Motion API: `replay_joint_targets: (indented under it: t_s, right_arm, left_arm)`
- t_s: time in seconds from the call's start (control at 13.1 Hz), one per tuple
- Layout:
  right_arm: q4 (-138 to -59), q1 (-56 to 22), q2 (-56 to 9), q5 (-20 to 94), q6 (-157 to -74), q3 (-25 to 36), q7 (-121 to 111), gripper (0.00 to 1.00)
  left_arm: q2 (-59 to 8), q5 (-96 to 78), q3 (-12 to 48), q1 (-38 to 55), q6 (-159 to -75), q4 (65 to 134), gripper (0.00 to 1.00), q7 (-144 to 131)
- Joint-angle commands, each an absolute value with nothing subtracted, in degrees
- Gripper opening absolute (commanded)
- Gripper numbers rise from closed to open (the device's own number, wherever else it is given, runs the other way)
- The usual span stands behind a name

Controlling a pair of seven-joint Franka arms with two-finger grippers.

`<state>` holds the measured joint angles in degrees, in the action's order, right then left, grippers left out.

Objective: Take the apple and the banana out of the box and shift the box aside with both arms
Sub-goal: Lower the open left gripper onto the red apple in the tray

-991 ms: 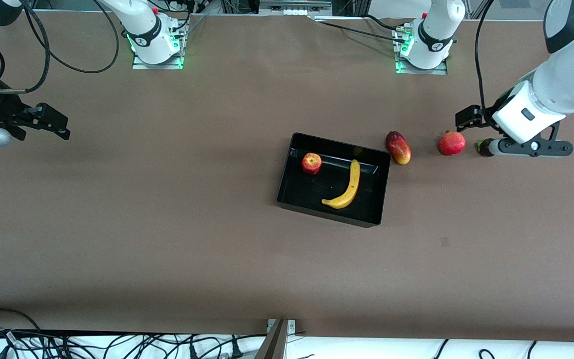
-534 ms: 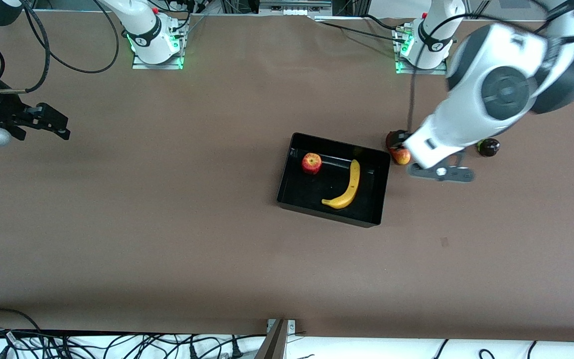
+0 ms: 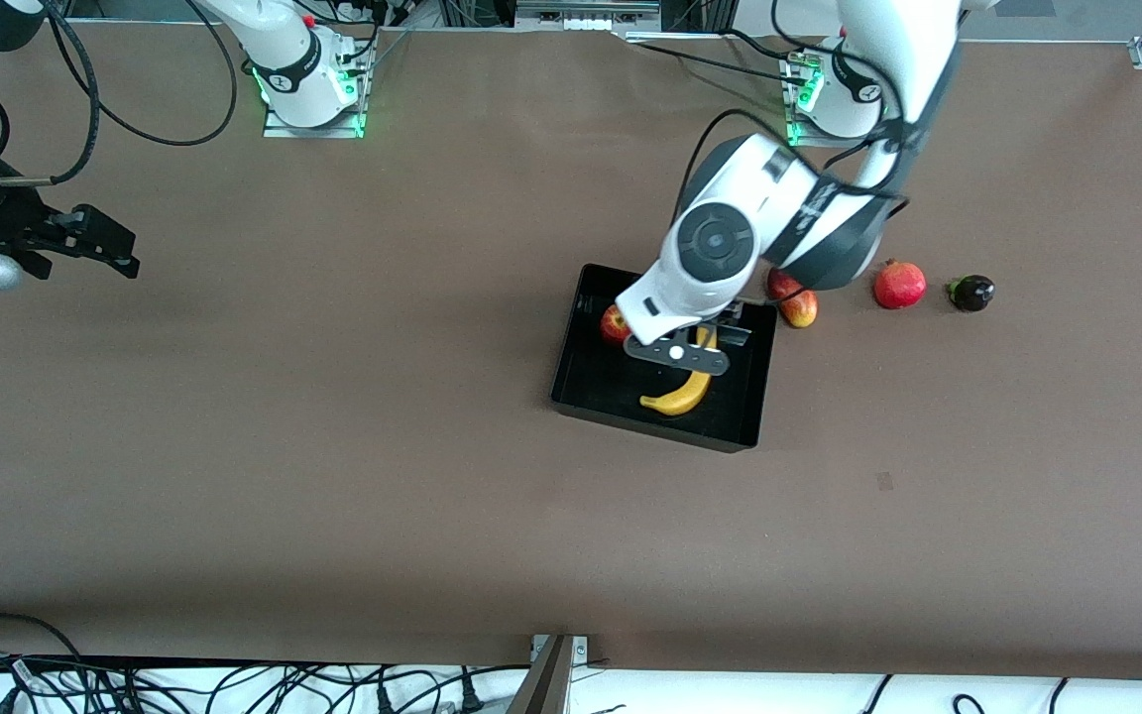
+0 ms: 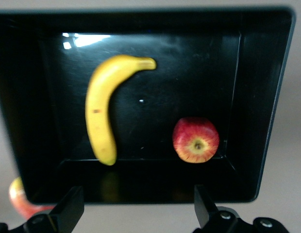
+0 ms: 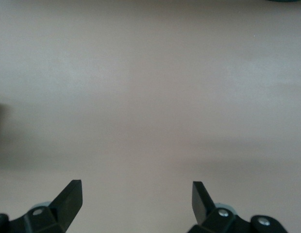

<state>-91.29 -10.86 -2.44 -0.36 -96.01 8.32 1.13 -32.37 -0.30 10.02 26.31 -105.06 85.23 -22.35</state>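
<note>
Left wrist view: your left pincer (image 4: 136,213) hovers wide open over the box (image 4: 267,121), lining up apple (image 4: 195,139) or banana (image 4: 104,104); right pincer (image 5: 136,204) waits, open.

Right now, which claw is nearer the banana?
Left. The left claw hangs open over the box, above the banana and apple. The right claw waits open over bare table at the right arm's end.

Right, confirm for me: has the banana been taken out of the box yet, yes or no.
No, the banana lies on the floor of the box beside the apple, with the left gripper open above and holding nothing.
</note>
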Motion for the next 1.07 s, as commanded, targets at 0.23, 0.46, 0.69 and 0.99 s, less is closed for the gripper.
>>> replay_joint_targets:
  t_s: [0.23,0.46,0.69,0.99]
  right_arm:
    - [-90.53,-10.81,-2.55,-0.88,-95.63,8.26,1.05,1.00]
    - [-90.53,-10.90,-2.46,-0.79,-95.45,8.17,1.06,1.00]
    - [-90.53,-10.81,-2.46,-0.79,-95.36,8.26,1.05,1.00]
    - [-90.53,-10.81,-2.46,-0.79,-95.27,8.26,1.05,1.00]
  left_arm:
    - [-38.57,0.00,9.49,28.91,-120.36,88.49,1.00,-25.21]
    - [-39.29,0.53,9.49,31.37,-122.96,90.61,1.00,-29.26]
    - [-39.73,0.53,9.49,31.55,-122.96,90.70,1.00,-29.71]
    - [-40.95,0.53,9.49,31.99,-123.66,91.41,1.00,-29.79]
